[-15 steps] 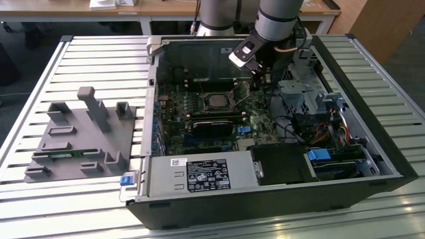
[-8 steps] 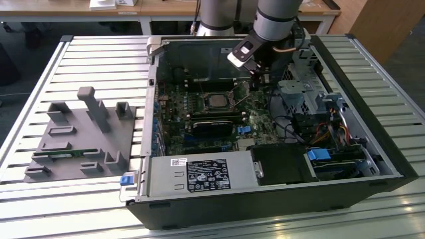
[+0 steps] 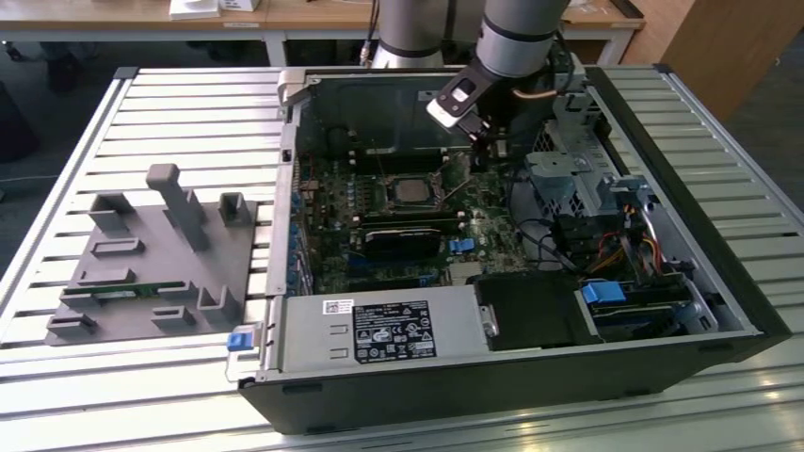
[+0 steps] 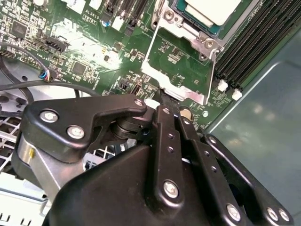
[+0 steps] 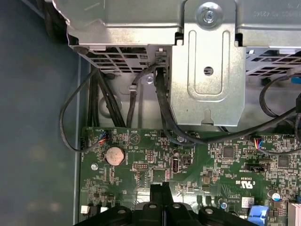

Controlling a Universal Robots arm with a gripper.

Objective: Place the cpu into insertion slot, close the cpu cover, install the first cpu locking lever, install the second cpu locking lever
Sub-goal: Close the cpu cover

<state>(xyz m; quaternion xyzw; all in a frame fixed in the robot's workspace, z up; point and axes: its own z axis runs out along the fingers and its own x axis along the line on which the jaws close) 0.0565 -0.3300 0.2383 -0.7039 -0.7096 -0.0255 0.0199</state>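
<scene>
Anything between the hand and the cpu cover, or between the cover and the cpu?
Nothing visible. In the second wrist view the hand has its tips right at the edge of the open cover, and the seated cpu has nothing lying on it.

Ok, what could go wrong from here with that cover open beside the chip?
1. The pincer meets the cpu cover just at its thin edge, so it may slip onto the motherboard parts beside it.
2. The cpu lies uncovered in its socket; a cover dropping askew could nudge it.
3. Black cables run near the pincer and might snag.
</scene>
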